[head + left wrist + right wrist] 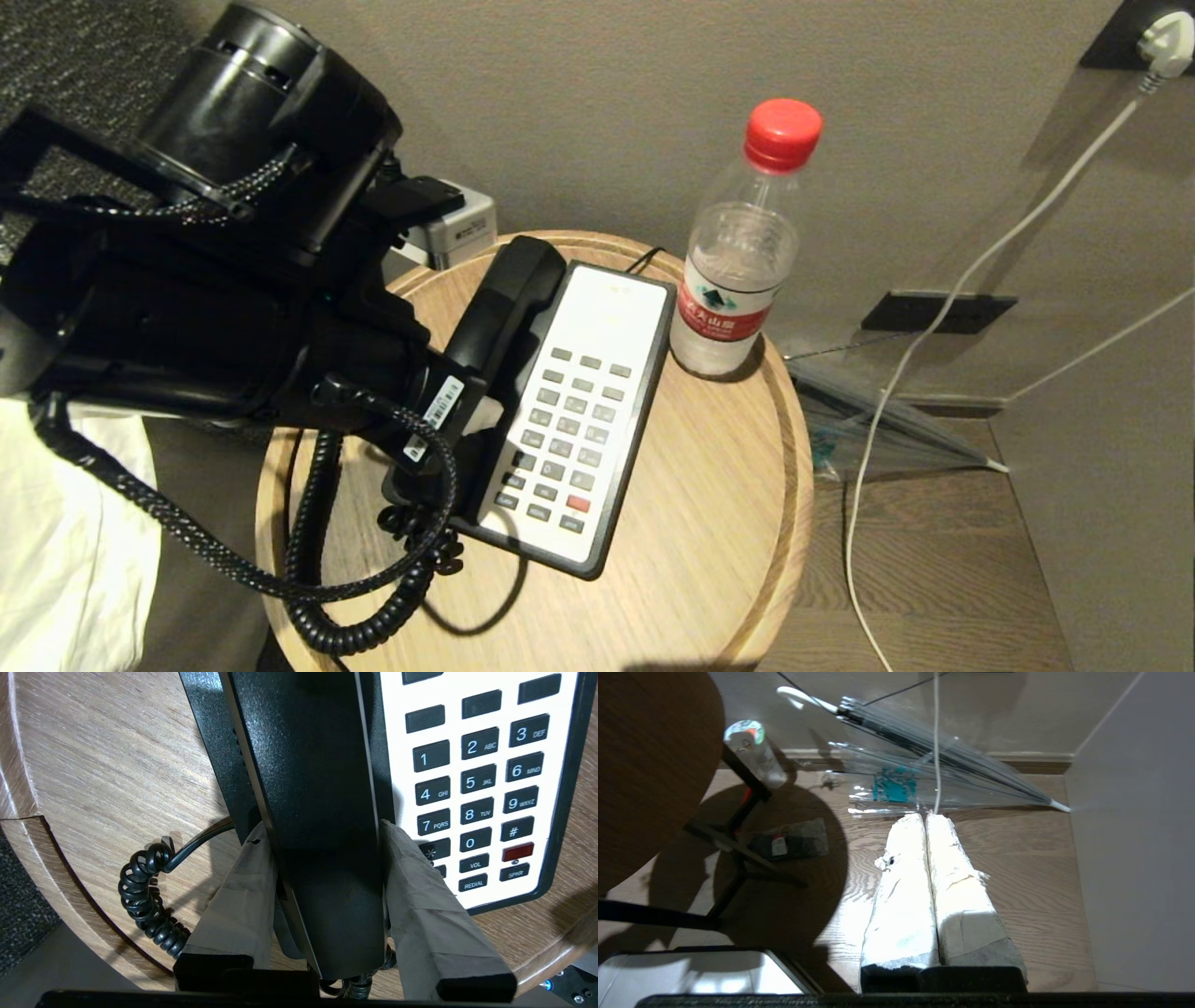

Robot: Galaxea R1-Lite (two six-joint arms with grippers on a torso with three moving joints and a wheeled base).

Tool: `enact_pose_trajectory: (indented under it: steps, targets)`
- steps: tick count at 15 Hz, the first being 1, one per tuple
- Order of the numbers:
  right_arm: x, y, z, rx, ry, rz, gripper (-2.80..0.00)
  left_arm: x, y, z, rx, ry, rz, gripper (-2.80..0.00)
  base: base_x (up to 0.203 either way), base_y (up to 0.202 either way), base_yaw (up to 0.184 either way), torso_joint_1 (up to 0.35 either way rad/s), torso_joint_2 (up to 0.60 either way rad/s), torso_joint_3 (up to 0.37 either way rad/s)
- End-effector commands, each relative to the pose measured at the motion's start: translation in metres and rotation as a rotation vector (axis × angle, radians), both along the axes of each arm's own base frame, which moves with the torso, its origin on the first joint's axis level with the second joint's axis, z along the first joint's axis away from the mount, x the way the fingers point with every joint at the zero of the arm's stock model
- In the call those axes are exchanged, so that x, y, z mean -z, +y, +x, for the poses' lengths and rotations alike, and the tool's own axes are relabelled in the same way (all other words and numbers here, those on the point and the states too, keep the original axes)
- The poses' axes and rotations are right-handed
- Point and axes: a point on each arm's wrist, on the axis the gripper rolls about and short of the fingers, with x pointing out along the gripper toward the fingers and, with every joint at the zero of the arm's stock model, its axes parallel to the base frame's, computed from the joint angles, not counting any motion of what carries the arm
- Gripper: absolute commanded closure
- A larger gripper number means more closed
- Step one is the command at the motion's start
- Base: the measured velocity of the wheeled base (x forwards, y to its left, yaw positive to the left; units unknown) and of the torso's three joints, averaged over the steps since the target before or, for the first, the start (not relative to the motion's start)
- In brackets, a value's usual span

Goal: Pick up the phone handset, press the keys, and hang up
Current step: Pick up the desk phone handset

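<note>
From the head view, we are reaching our left arm over the round wooden worktop, and the arm's bulk is hiding the left tool there. The phone handset is lying in its cradle along the left side of the phone base, its long axis running from the near end by us toward the wall, leaning slightly right as it goes away. Its coiled cord is looping off the near end. The keys are facing up beside it, and a water bottle is standing just past the base's far right corner.

From the left wrist view, we are holding the left tool astride the phone handset, one taped finger against each long side near its lower end, clamped on it. The keys are sitting just beside the far finger.

From the right wrist view, we are keeping the right tool pressed together over the wooden floor, near a clear folded umbrella.
</note>
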Motion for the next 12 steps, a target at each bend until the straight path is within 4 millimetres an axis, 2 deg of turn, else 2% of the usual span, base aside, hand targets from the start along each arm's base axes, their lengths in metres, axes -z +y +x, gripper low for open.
enact_pose_trajectory:
  steps: [1, 7, 10, 12]
  targets:
    - [0.0, 0.0, 0.0, 0.0, 0.002, 0.0, 0.0, -0.003, 0.004, -0.004, -0.003, -0.007, -0.005, 0.0, 0.0, 0.0, 0.0, 0.0, 0.0, 0.0]
    - [0.0, 0.0, 0.0, 0.0, 0.002, 0.0, 0.0, -0.009, 0.011, -0.011, -0.003, -0.03, -0.023, 0.0, 0.0, 0.0, 0.0, 0.0, 0.0, 0.0]
    - [0.0, 0.0, 0.0, 0.0, 0.002, 0.0, 0.0, -0.02, 0.026, -0.029, -0.017, -0.058, -0.083, 0.0, 0.0, 0.0, 0.0, 0.0, 0.0, 0.0]
    - [0.0, 0.0, 0.0, 0.0, 0.002, 0.0, 0.0, -0.022, 0.029, -0.033, -0.023, -0.06, -0.097, 0.0, 0.0, 0.0, 0.0, 0.0, 0.0, 0.0]
